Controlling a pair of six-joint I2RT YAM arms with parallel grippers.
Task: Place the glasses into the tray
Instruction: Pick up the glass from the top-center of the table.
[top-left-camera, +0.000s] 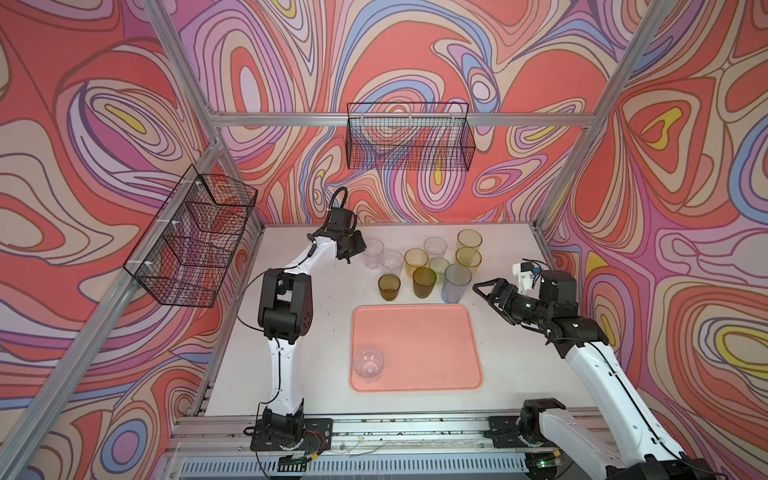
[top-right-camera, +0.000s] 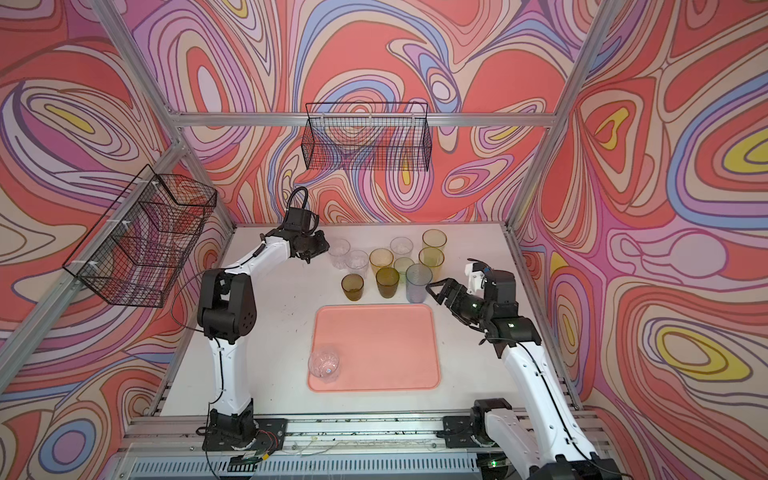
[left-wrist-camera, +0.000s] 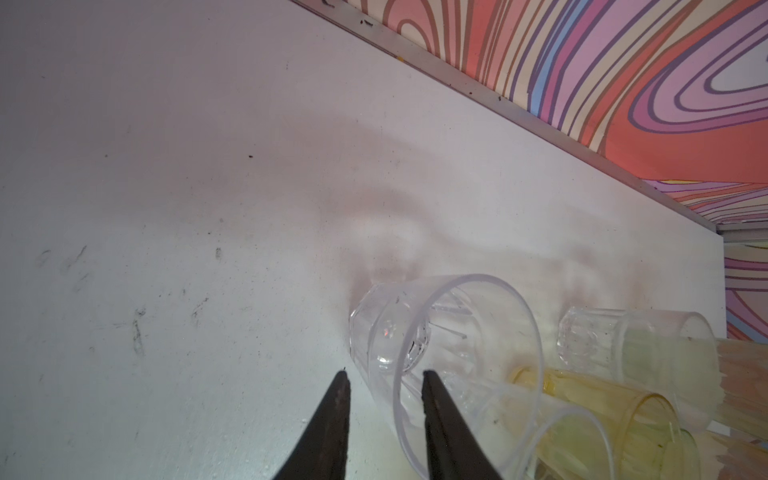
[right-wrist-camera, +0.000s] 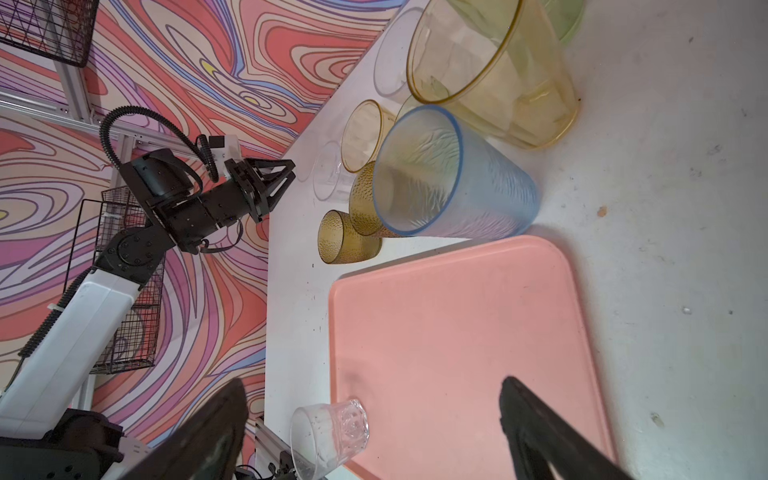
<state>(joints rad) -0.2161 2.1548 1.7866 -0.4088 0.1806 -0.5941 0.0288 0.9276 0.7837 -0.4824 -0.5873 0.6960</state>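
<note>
The left pincer (left-wrist-camera: 384, 372), narrowly apart, straddles the rim of a clear tumbler (left-wrist-camera: 457, 332). Only its wrist view shows that. The right pincer (right-wrist-camera: 374, 381) gapes wide, empty.

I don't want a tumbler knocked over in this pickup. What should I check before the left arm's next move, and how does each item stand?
1. The left hand straddles the leftmost clear glass wall, one finger inside, one outside: ok.
2. Fingers clamped on that wall: not ok, gaps show.
3. The neighbouring clear glass stands apart from it: cannot tell, they are very close.
4. The tray has free room: ok, only a lone glass in its near-left corner.
5. The right hand open, empty, out of the way: ok, beside the blue-grey glass.
</note>
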